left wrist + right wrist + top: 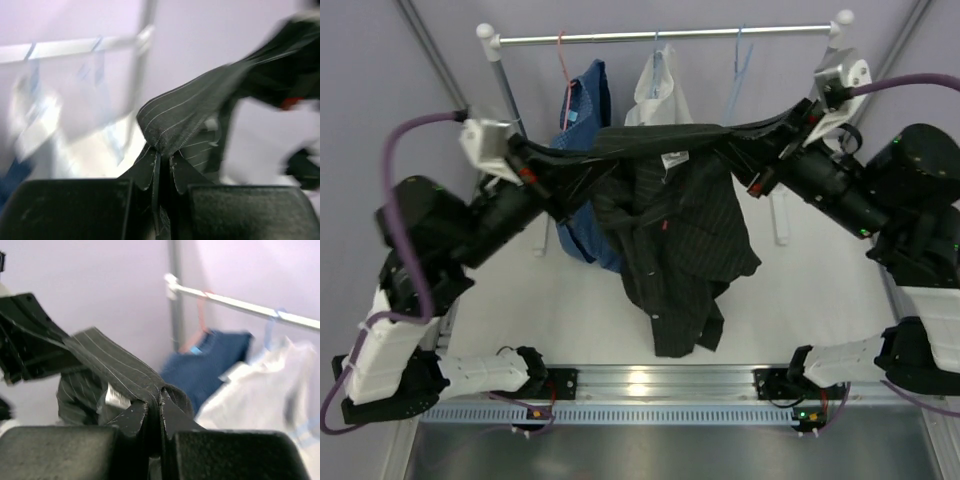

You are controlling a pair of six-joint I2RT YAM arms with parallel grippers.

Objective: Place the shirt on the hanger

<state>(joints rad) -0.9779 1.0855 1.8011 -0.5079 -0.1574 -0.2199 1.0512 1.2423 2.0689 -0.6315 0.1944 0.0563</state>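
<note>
The black pinstriped shirt [670, 230] hangs stretched between my two grippers in front of the clothes rail, its body drooping toward the table. My left gripper [542, 168] is shut on one end of the top edge, and the pinched fabric [185, 110] bulges out above its jaws [165, 157]. At the other end my right gripper [745, 158] is shut on a fold of the shirt [115, 367], with the cloth bunched right at its closed tips [159, 402]. The light-blue wire hanger [735, 80] hangs empty on the rail, just behind the right gripper.
The rail [660, 36] spans the back between two posts. A blue patterned shirt [585, 110] on a red-orange hanger [563, 60] and a white shirt [660, 90] hang on it behind the black shirt. The white table [800, 300] lies below.
</note>
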